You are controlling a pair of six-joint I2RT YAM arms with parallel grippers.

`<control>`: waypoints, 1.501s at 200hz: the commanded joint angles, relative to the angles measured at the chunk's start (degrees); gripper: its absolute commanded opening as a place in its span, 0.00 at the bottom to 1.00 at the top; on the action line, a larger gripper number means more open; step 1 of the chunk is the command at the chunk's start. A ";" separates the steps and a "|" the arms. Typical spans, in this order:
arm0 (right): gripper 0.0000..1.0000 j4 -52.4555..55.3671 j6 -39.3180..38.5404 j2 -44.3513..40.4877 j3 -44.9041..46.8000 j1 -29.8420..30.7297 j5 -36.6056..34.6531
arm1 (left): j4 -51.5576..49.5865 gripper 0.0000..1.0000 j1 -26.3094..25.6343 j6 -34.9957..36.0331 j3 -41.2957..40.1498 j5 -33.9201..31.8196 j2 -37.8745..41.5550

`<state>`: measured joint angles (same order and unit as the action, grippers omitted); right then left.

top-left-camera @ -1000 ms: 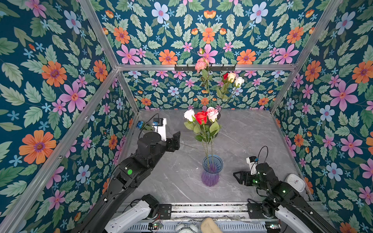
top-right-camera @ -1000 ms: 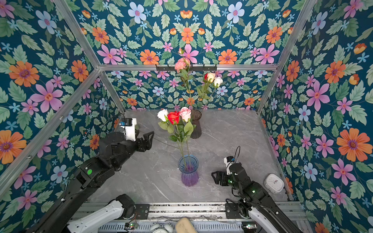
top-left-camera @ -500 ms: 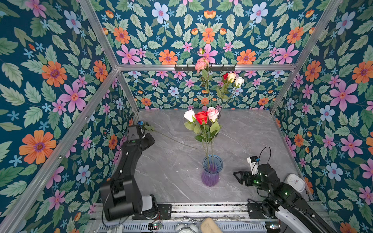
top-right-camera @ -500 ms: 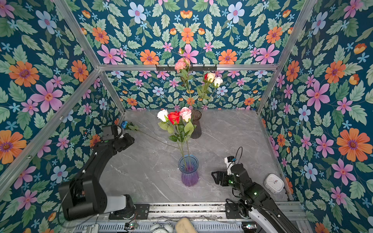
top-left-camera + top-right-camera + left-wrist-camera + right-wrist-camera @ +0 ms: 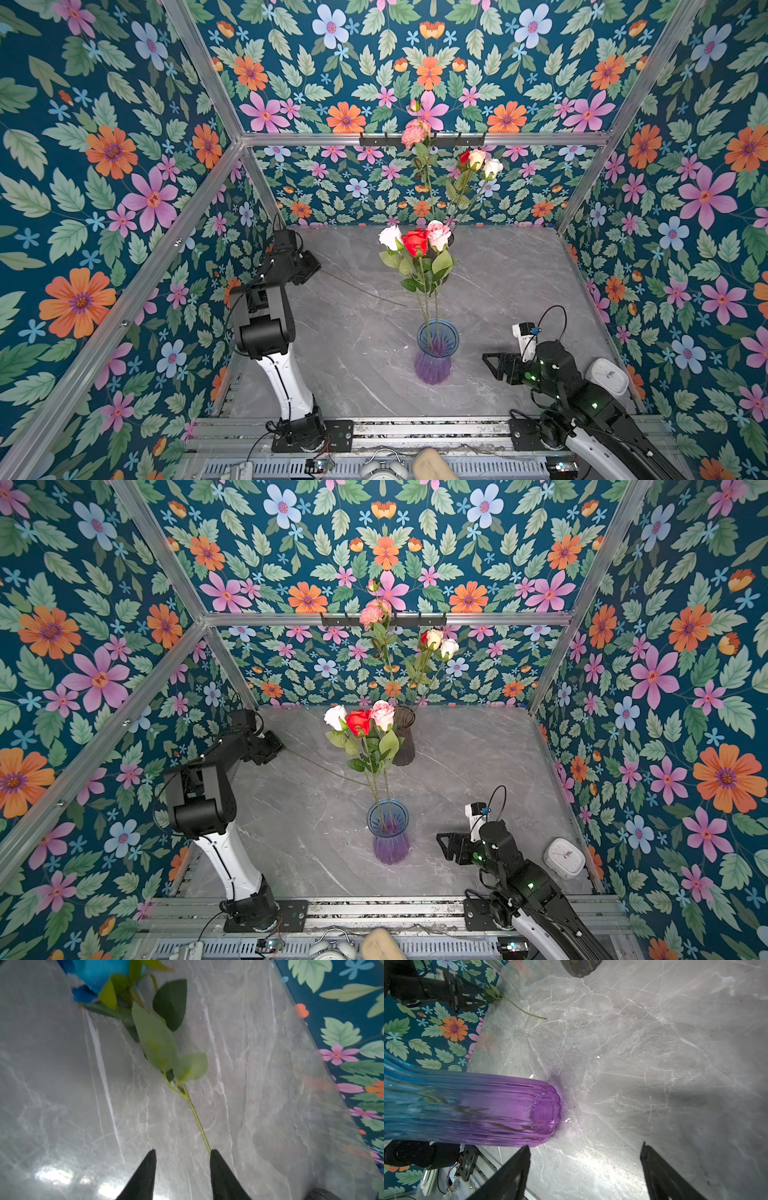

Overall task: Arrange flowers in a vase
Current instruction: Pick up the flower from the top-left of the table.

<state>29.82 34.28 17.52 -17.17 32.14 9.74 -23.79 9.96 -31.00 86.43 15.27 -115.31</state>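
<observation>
On a grey marble desk (image 5: 353, 353), near the front edge and right of centre, the right gripper (image 5: 585, 1144) hangs low with its black jaws spread wide and empty, just beside a ribbed glass vase, blue at the mouth and purple at the foot (image 5: 434, 353). That vase stands upright and already holds three long-stemmed roses, white, red and pink (image 5: 415, 241). A small white clock (image 5: 606, 376) sits at the front right corner. Farther back, by the left edge, a blue artificial rose (image 5: 97, 974) lies flat, its thin green stem (image 5: 361, 291) pointing toward the desk's middle. The left gripper (image 5: 182, 1150) hovers over that stem, jaws parted, nothing gripped; the stem meets one fingertip (image 5: 214, 1157) rather than running between the two. This looks like the pickup: shifting sideways to centre the bare stem below the leaves should give a surer pinch. At the back edge, a dark ribbed vase (image 5: 404, 737) holds more flowers (image 5: 473, 160).
</observation>
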 commanded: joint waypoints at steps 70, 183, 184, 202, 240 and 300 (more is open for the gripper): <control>0.84 -0.69 -0.75 -2.66 0.71 0.09 2.62 | -23.62 0.31 -7.25 -0.71 29.89 -13.02 -17.98; 0.85 -1.43 -1.30 -2.68 0.84 0.12 4.62 | -37.20 0.35 -9.62 -10.06 40.99 -25.78 -26.81; 0.85 -1.39 -1.31 -2.67 0.87 0.07 4.60 | -37.20 0.35 -9.61 -10.09 41.00 -25.71 -26.86; 0.85 -1.39 -1.24 -2.89 0.99 0.05 4.68 | -37.20 0.35 -9.43 -10.37 41.66 -24.82 -28.48; 0.85 -1.36 -1.30 -2.84 1.00 0.05 4.60 | -36.85 0.35 -9.52 -11.35 43.95 -24.01 -30.02; 0.85 -1.35 -1.15 -2.32 0.90 0.11 4.08 | -36.81 0.14 -9.61 -12.30 41.78 -22.15 -30.71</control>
<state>29.78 34.04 14.94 -16.40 32.18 14.33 -58.63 0.38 -43.13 130.56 -7.77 -144.92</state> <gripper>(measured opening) 0.849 0.189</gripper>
